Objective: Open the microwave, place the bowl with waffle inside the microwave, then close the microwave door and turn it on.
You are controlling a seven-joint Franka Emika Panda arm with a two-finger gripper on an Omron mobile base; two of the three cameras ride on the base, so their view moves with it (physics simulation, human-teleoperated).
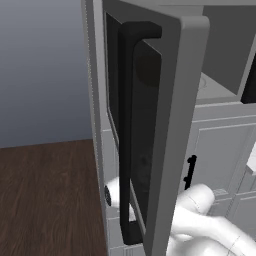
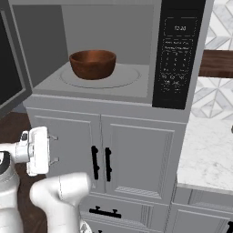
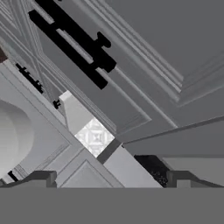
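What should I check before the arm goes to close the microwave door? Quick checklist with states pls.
1. Bowl inside the microwave cavity: ok, it sits on the turntable, well back from the front edge.
2. Waffle in bowl: cannot tell, the contents are hidden from this angle.
3. Microwave door open, swing path free: ok, nothing sticks out of the cavity.
4. Gripper empty: ok, open with nothing between the fingers.
5. Gripper clear of the cavity: ok, it is low, in front of the lower cabinet doors.
6. Gripper positioned to push the door: not ok, it is not touching the door or its black bar handle.
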